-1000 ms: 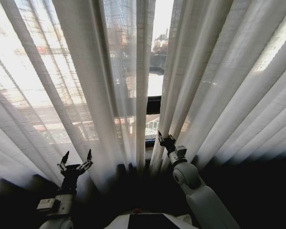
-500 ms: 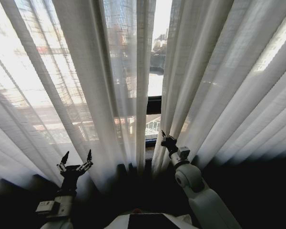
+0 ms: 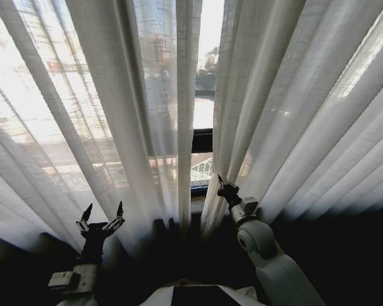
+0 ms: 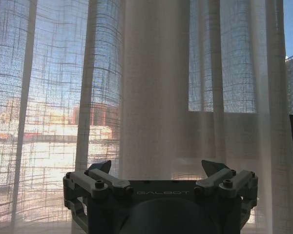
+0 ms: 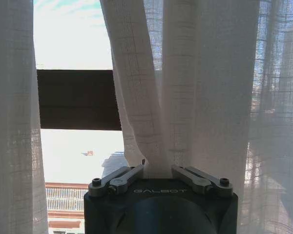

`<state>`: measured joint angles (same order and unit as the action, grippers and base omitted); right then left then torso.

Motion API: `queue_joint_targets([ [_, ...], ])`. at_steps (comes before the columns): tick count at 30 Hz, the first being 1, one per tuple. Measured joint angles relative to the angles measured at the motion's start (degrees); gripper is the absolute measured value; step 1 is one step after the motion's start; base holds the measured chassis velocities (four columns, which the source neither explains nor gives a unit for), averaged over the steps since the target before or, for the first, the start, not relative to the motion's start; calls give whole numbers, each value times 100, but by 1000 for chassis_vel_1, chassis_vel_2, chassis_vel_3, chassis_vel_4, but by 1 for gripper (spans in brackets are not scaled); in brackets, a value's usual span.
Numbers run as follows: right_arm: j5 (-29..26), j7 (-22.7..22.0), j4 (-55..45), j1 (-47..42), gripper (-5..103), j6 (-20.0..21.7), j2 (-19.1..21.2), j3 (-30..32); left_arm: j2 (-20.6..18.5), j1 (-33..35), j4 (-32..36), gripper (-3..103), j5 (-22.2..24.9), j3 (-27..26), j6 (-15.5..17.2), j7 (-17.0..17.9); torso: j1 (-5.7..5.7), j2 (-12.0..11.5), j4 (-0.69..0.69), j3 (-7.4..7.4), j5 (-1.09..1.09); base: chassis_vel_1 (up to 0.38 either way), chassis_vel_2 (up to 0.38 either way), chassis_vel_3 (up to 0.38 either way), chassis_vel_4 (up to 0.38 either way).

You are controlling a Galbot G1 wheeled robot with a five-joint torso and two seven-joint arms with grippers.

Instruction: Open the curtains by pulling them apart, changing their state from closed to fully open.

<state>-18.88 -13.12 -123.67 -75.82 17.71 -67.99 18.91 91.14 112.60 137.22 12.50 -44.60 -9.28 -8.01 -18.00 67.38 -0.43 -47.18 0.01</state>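
The curtains hang as two sheer white pleated panels, a left panel and a right panel, with a narrow gap between them at the middle of the window. My right gripper is at the right panel's inner edge, low down. In the right wrist view this gripper is shut on a gathered fold of the right panel. Lower left, my left gripper stands open just in front of the left panel. The left wrist view shows that gripper with its fingers spread and the fabric beyond them.
A dark window frame bar crosses the gap, with bright outdoor buildings behind it. The same bar appears in the right wrist view. The floor zone below the curtain hems is dark, and my right arm reaches up from the lower right.
My right gripper has shifted slightly right with the right panel's edge, and the gap has widened a little. The left gripper has stayed put. The view itself has shifted slightly.
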Motion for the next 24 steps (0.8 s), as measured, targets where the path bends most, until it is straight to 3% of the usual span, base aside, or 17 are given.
queue_joint_targets([
  [11, -113, -3, -35, -87, 0, -18, 39, 185, 2, 52, 19, 100, -88, 100, -49, -1, 1, 0, -1, 0, 0, -278, -278, 254, 279],
  [24, -270, -2, -33, -157, 0, -41, 102, 438, 7, 137, 74, 100, -191, 172, -115, 11, -1, 0, 1, -1, 1, -358, -356, 355, 368],
])
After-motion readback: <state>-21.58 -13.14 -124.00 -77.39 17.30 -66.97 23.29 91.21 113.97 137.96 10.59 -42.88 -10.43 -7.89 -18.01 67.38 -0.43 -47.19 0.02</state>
